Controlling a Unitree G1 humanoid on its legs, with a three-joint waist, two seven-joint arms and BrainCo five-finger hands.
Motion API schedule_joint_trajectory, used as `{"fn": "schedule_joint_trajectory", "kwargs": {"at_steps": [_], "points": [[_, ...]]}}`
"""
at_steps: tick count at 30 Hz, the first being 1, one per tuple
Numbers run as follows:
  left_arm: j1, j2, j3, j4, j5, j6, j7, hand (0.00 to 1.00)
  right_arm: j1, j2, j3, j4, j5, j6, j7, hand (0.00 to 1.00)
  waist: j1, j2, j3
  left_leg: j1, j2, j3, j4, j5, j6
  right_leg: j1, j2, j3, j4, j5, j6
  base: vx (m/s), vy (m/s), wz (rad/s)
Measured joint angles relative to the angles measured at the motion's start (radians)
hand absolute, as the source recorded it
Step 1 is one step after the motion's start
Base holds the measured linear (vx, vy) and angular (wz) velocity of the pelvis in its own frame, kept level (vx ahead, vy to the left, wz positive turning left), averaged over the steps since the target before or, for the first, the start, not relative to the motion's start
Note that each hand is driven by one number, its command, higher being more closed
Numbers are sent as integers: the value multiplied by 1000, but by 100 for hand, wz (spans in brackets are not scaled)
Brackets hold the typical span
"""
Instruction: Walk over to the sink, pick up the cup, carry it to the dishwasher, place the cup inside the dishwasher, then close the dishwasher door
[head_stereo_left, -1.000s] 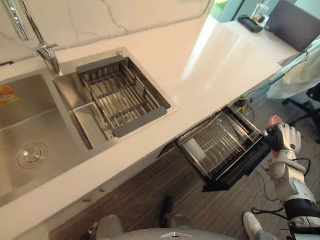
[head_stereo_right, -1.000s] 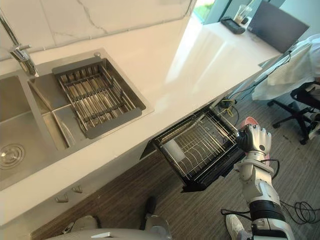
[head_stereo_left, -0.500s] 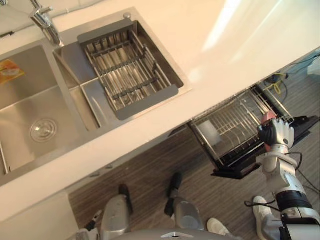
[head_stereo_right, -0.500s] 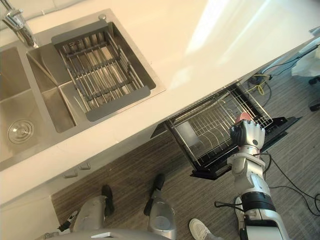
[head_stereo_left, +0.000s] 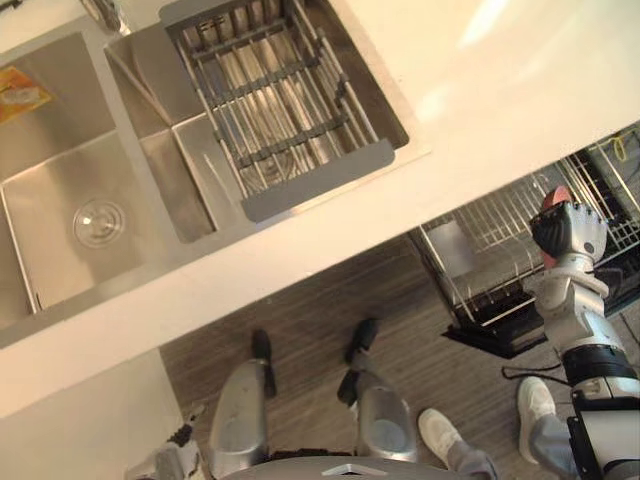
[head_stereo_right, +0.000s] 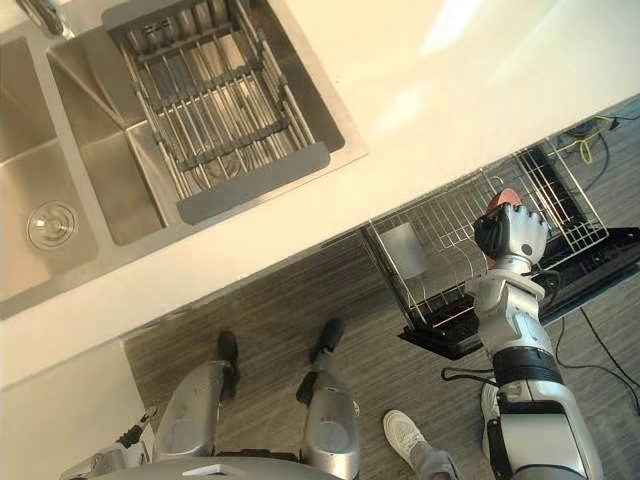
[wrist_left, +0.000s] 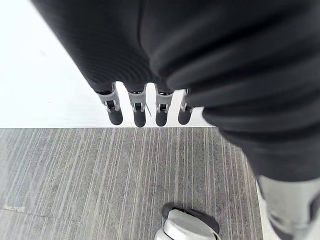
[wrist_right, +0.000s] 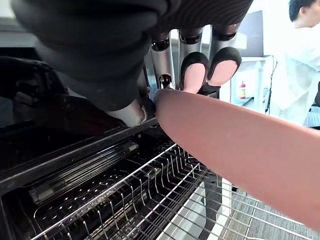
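Grey wood-look floor (head_stereo_right: 280, 330) runs under a pale counter (head_stereo_right: 400, 60), and the dishwasher (head_stereo_right: 600, 255) sits open below that counter with its wire rack (head_stereo_right: 445, 270) pulled out.

The pink cup (wrist_right: 240, 150) is in my right hand (head_stereo_right: 510, 232), held over the rack. The fingers (wrist_right: 195, 75) are wrapped round the cup, dark tips pressed on its side, so the grasp looks firm. From the wrist camera the cup hangs above the rack's wires; I can't tell whether it touches them. In the head view just the cup's rim peeks past the hand, above the rack's middle.

Inside the rack, at the corner nearest the counter's underside, lies a pale object (head_stereo_right: 404, 248); I can't make out what it is.

My left hand (wrist_left: 135, 107) hangs away from the dishwasher, over the floor beside a white surface, fingers straight and loose, holding nothing.

Further along the counter, close to the dishwasher, is the steel sink (head_stereo_right: 50, 200), with a drainer basket (head_stereo_right: 215, 110) set in the end nearer the dishwasher.

A person in white (wrist_right: 295, 70) stands beyond the dishwasher, and a white shoe (head_stereo_right: 405, 435) shows on the floor near its front.
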Motion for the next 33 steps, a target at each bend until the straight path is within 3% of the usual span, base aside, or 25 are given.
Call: {"fn": "schedule_joint_trajectory", "kwargs": {"at_steps": [6,11,13,15,19,20,28,30,33], "points": [[-17,3,-12,-30,54,-27,18,0,-34,-22,0,32,79,18,4,100,-1,16,36,-30,-11,-43,-21,32,-1,-11,-4,-22,2,-7,-14,-49,36,22],[-45,12,-65,-30,167,-25,-41,0,-110,-51,0,108,143,23,3,100,7,42,58,-84,-12,-46,-46,67,-5,-81,-6,-16,14,-2,-21,-61,19,5],[-59,11,-92,-31,169,-23,-79,0,-135,-54,0,139,149,25,3,100,9,59,74,-86,-12,-45,-62,78,-6,-94,-6,-14,22,-1,-21,0,0,0],[-63,11,-115,-28,148,12,-128,0,-160,-55,16,166,148,27,3,100,9,71,80,-92,-12,-39,-90,96,-9,-119,-7,-7,31,-2,-21,-10,7,-5],[-66,5,-125,7,55,42,-146,0,-195,-55,31,179,150,55,-2,100,17,74,81,-94,-11,-14,-137,122,-12,-166,-6,28,45,-3,-22,18,4,-16],[-66,4,-125,7,38,45,-147,0,-201,-55,31,179,156,67,-2,0,18,74,81,-96,-10,-9,-144,127,-14,-181,-6,37,56,-6,-26,40,3,-14],[-116,-2,-108,4,47,62,-167,0,-197,-24,27,155,206,128,-61,0,19,74,81,-76,-4,20,-175,148,-16,-219,-9,82,109,-27,-29,24,3,-10],[-119,-3,-88,3,82,102,-195,0,-184,-16,7,123,239,135,-93,0,15,73,81,-66,-3,30,-172,147,-15,-223,-9,106,129,-35,-26,11,8,-15],[-121,-8,-66,4,241,172,-254,0,-188,-2,-26,86,324,128,-114,0,18,72,82,-47,1,55,-156,132,-13,-227,-5,143,143,-39,-24,1,2,-34]]}}
